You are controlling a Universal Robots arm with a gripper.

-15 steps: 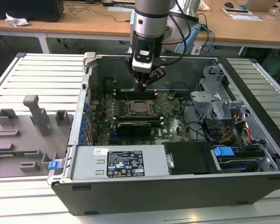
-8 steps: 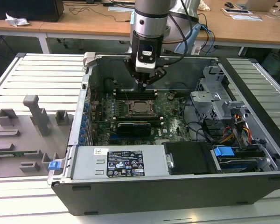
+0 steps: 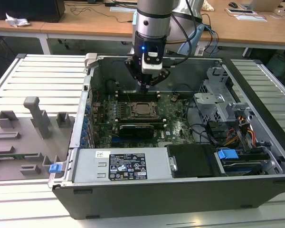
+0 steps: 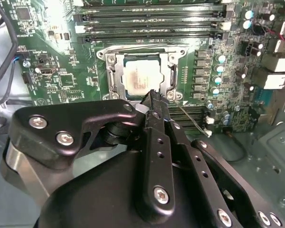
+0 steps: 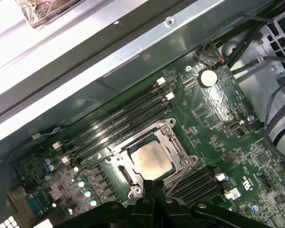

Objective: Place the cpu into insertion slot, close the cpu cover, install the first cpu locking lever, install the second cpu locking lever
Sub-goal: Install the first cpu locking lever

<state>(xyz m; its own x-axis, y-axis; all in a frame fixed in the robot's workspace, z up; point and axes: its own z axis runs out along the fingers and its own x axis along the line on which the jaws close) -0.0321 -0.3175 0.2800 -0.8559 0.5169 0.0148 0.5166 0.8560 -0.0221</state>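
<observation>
Claw (image 5: 154, 183) pressed together, nothing pinched; tips hover just over one edge of the insertion slot (image 4: 142, 47). Cpu (image 5: 152, 159) lies flat in that slot, silver-grey top facing up. It is square, so no long axis; edges run parallel to the memory slots (image 5: 118, 118) flanking it on both sides. Cpu cover (image 4: 116, 76) is down, framing the chip. Black expansion card (image 3: 135, 129) sits near, clear of the claw.

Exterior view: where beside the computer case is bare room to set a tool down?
Bare slatted table lies beyond the grey fixture tray, and again at the exterior view's right of the case. Inside the case is crowded: drive cage, cables, gripper by the cpu.
</observation>
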